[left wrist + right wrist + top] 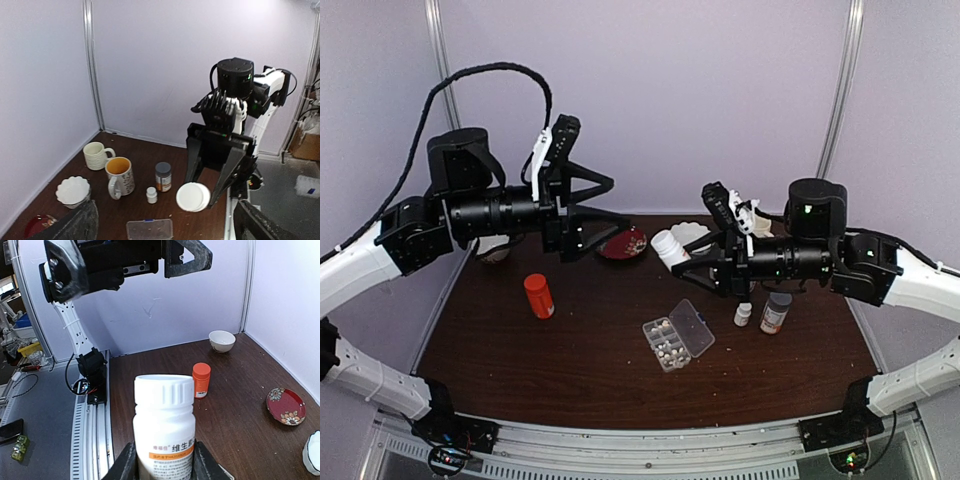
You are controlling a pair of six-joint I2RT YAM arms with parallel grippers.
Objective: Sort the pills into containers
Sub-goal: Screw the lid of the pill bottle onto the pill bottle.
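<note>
Two arms hang above the table. My left gripper has its jaws spread wide, with nothing between them. My right gripper pinches a white bottle low on its body, capped and tipped with the cap toward the left arm. The box lies open near the table's middle, its lid folded out to the right. Whitish pills sit in its compartments. An orange bottle stands well left of the box. A tiny bottle and a grey-capped bottle stand near its right.
</note>
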